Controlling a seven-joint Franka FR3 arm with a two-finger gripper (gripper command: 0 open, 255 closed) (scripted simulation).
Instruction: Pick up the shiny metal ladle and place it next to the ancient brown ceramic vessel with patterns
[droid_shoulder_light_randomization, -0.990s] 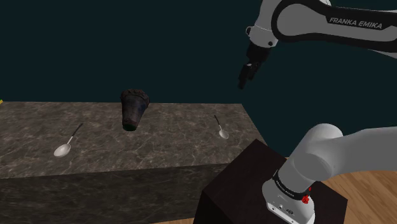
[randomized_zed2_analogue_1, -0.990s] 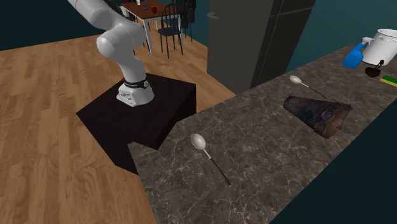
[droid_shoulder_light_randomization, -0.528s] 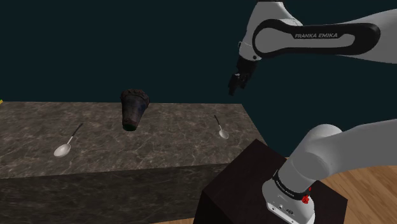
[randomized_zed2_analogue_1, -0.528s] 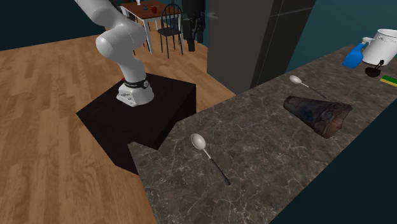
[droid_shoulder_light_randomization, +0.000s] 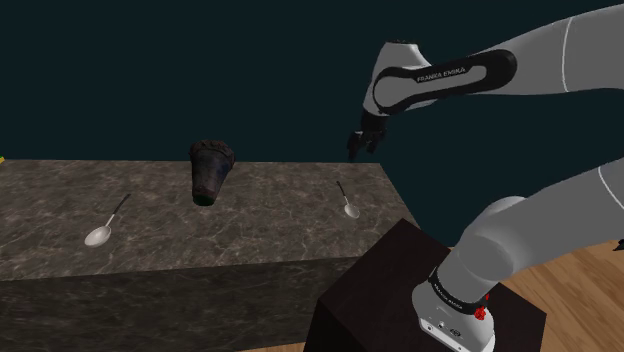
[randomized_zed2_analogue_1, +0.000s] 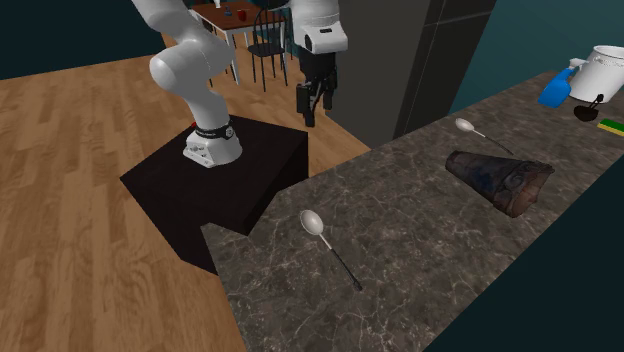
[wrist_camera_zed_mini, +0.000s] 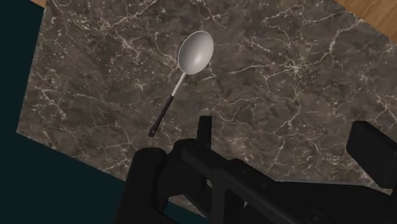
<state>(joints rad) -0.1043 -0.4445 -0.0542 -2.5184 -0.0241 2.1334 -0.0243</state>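
Note:
A shiny metal ladle with a dark handle lies on the marble counter near the end by the stand. In the wrist view this ladle lies ahead of my gripper, bowl away from the counter's edge. The brown patterned vessel lies on its side mid-counter, apart from the ladle. My gripper hangs open and empty in the air above the ladle's end of the counter. In the second exterior view the gripper is over the stand's side, with the vessel far along the counter.
A second metal ladle lies beyond the vessel, toward the shoulder view's left. At the counter's far end stand a blue spray bottle and a white pot. The dark box stand adjoins the counter's near end.
The arm has swung toward the shoulder view's left and lowered, bringing the gripper over the ladle's end of the counter. Ladles and vessel have not moved.

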